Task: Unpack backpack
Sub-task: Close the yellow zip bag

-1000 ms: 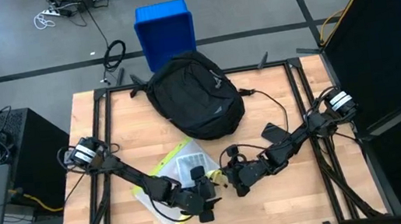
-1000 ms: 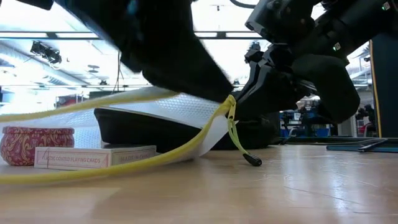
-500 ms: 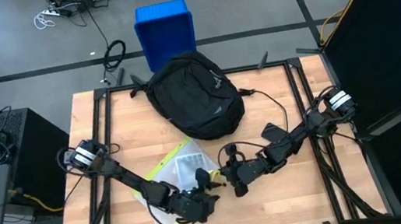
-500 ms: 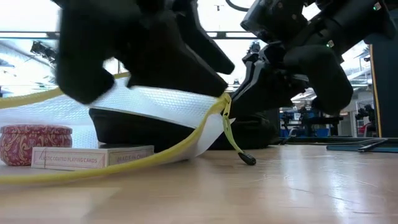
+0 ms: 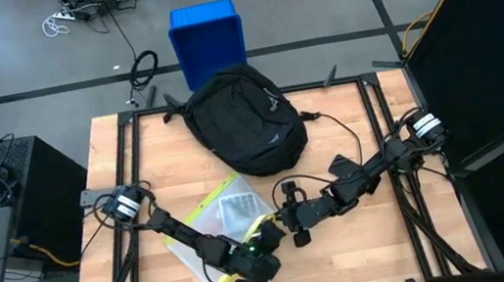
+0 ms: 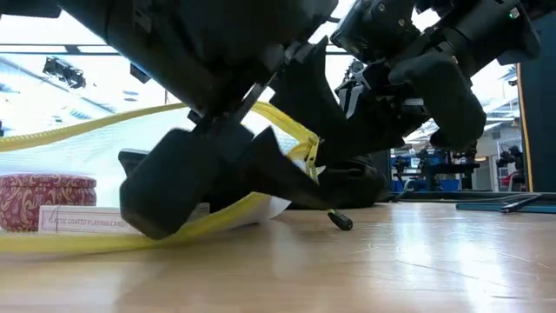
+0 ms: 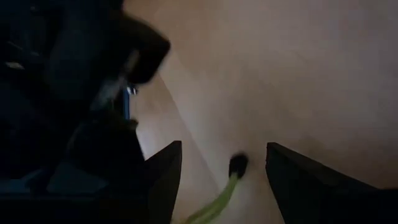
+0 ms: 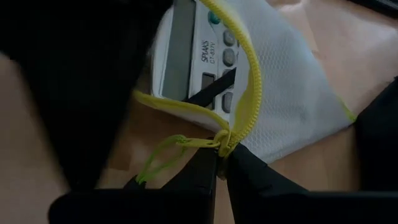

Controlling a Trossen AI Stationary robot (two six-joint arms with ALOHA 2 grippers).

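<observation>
1. The backpack (image 5: 247, 120) lies at the far middle of the table (image 5: 367, 253), zipped side up, well apart from both my grippers; the blue bin (image 5: 207, 38) sits on the floor just beyond it.
2. Nearer me lies a white mesh pouch (image 5: 215, 227) with a yellow zipper (image 8: 249, 93). A calculator (image 8: 196, 56) shows inside its open mouth.
3. My right gripper (image 8: 219, 163) is pinched shut on the pouch's zipper end, where the yellow pull cord (image 8: 163, 158) hangs.
4. My left gripper (image 5: 261, 263) hovers over the pouch's near corner, fingers half open and holding nothing.
5. Risk: the two grippers crowd each other, so they may collide; a tug could drag the pouch or slip off the zipper.
6. Room: open wood lies to the right and near edge; a tin (image 6: 43, 198) and card box (image 6: 74, 219) sit inside the pouch.
</observation>
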